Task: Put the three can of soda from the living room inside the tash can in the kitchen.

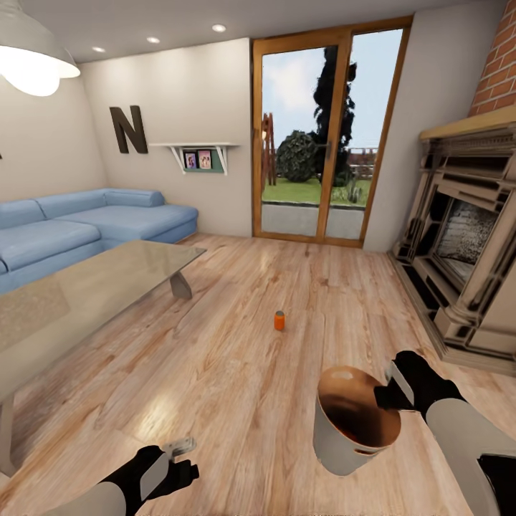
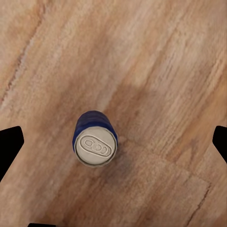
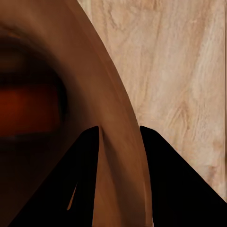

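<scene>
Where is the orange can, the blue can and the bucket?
orange can [image 1: 279, 320]: head view, on its side wall.
blue can [image 2: 96, 148]: left wrist view, on its silvery top.
bucket [image 1: 331, 438]: head view, on its grey outer wall.

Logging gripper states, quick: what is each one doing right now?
Left gripper: open, empty, above the upright blue can on the floor.
Right gripper: shut on the trash can rim, holding it.

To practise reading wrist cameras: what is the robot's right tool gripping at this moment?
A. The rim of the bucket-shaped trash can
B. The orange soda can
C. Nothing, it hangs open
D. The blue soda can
A: the right wrist view shows the right tool with a finger on each side of the trash can wall, and the head view shows it held at the rim.
</scene>
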Motion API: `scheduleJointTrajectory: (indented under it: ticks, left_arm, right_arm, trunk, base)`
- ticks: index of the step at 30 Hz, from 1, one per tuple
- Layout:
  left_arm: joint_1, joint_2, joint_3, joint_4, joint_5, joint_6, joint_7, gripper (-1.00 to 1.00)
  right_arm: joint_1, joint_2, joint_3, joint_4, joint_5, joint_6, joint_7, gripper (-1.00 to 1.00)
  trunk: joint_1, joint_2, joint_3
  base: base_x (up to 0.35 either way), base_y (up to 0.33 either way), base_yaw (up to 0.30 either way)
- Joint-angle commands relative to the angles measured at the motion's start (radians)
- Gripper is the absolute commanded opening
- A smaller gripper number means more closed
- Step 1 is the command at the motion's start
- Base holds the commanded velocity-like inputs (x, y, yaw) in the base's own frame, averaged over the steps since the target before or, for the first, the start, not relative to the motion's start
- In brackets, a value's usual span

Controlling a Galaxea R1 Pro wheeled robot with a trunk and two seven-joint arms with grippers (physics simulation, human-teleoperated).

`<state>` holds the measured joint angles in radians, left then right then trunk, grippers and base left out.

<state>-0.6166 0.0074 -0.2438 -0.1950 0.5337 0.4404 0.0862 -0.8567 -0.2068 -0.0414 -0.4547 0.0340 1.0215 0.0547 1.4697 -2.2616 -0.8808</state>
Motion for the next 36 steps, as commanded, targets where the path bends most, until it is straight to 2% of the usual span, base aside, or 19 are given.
scheduleJointTrajectory:
  ticks: [1, 5, 10, 13, 16, 21, 30, 36]
  left_arm:
    - [0.000, 0.000, 0.000, 0.000, 0.000, 0.000, 0.000, 1.00]
    - [0.000, 0.000, 0.000, 0.000, 0.000, -0.001, 0.000, 1.00]
    - [0.000, 0.000, 0.000, 0.000, 0.001, -0.002, 0.000, 1.00]
    - [0.000, 0.000, 0.000, 0.000, 0.001, -0.002, 0.000, 1.00]
    - [0.000, 0.000, 0.000, -0.001, 0.002, -0.002, 0.000, 1.00]
    - [0.000, 0.000, 0.000, 0.000, 0.002, -0.002, 0.000, 1.00]
    - [0.000, 0.000, -0.001, 0.000, 0.002, -0.002, 0.000, 1.00]
    - [0.000, 0.000, -0.001, 0.000, 0.001, -0.003, 0.000, 1.00]
  right_arm:
    - [0.001, 0.000, -0.005, -0.055, -0.030, 0.024, 0.005, -1.00]
    - [0.005, 0.001, -0.011, -0.179, -0.036, 0.026, 0.005, -1.00]
    - [0.006, 0.000, -0.022, -0.221, -0.041, 0.026, 0.005, -1.00]
    - [0.006, 0.001, -0.035, -0.228, -0.042, 0.026, 0.005, -1.00]
    - [0.005, 0.002, -0.059, -0.231, -0.042, 0.026, 0.005, -1.00]
    - [0.005, 0.002, -0.073, -0.232, -0.042, 0.026, 0.005, -1.00]
    - [0.005, 0.003, -0.077, -0.232, -0.042, 0.026, 0.005, -1.00]
    - [0.006, 0.000, -0.067, -0.233, -0.044, 0.026, 0.006, -1.00]
  trunk:
    - [0.004, -0.007, -0.003]
    - [0.008, -0.014, -0.006]
    - [0.008, -0.014, -0.006]
    - [0.008, -0.014, -0.006]
    - [0.019, -0.035, -0.016]
    - [0.038, -0.070, -0.031]
    - [0.073, -0.133, -0.059]
    - [0.073, -0.133, -0.059]
  base:
    - [0.000, 0.000, 0.000]
    - [0.000, 0.000, 0.000]
    - [0.000, 0.000, 0.000]
    - [0.000, 0.000, 0.000]
    - [0.000, 0.000, 0.000]
    - [0.000, 0.000, 0.000]
    - [0.000, 0.000, 0.000]
    - [0.000, 0.000, 0.000]
